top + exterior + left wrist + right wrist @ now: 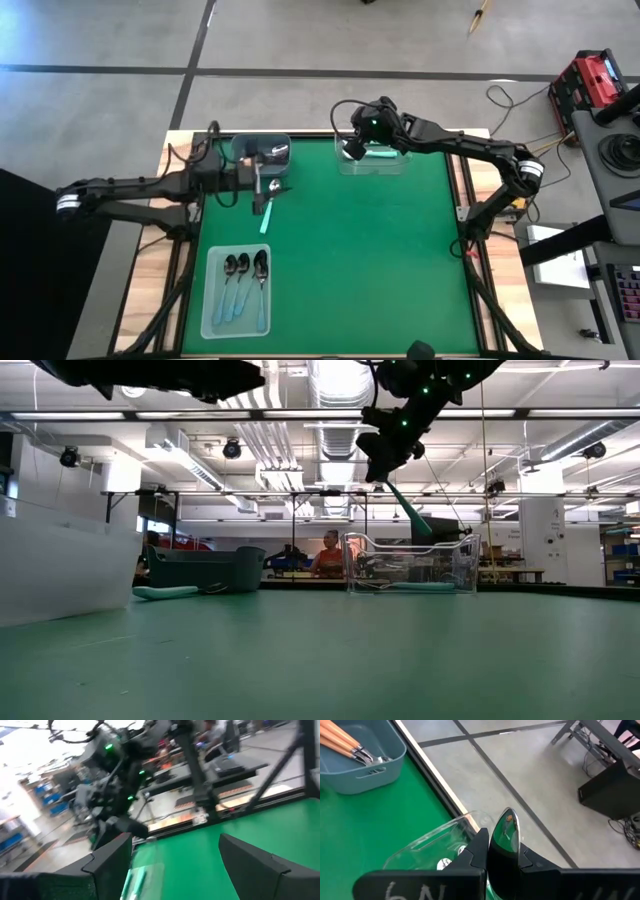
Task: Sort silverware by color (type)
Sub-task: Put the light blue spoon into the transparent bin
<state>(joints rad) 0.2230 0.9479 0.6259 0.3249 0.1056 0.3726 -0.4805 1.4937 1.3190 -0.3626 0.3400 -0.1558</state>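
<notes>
Hovering at the upper middle of the high view, the right claw (352,148) is pinching a teal-handled spoon (504,831) above the clear bin (372,160). Releasing off-centre could be bouncing it off the rim onto the desk (350,260). Left claw (262,183) is gaping wide, empty, above another teal spoon (264,212) at upper left.

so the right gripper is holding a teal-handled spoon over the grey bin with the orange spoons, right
Not quite. The right gripper does hold a teal-handled spoon, but over the clear container, not the grey bin. The high view shows it; the low view agrees.
</notes>
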